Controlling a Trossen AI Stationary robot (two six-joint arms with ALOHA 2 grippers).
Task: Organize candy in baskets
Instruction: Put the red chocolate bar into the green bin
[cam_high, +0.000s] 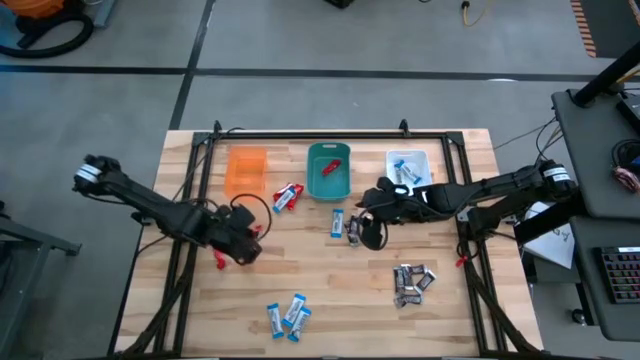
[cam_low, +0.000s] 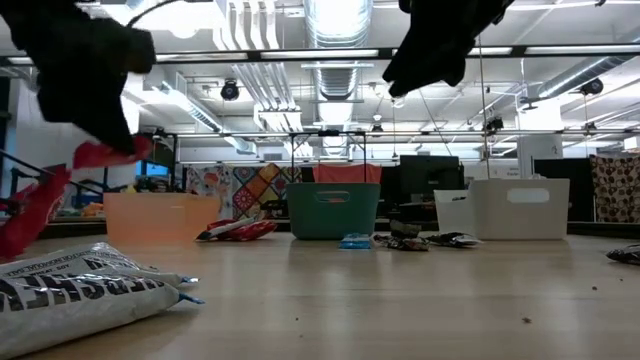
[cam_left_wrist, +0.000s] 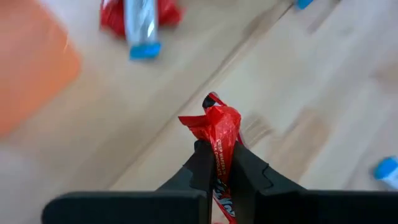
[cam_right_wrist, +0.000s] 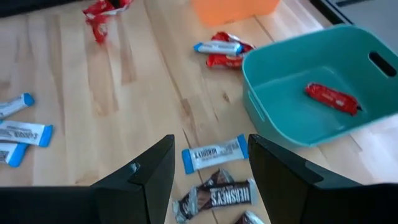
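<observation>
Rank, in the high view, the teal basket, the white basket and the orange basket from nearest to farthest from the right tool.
From the right tool:
1. Teal basket, just beyond it, toward the left arm's side.
2. White basket, at the far edge; close to the teal one.
3. Orange basket, clearly farthest, near the left arm.

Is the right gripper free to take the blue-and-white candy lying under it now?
Probably yes. The right gripper is open and empty above the blue-and-white candy; only some dark candies lie close beside it.
</observation>
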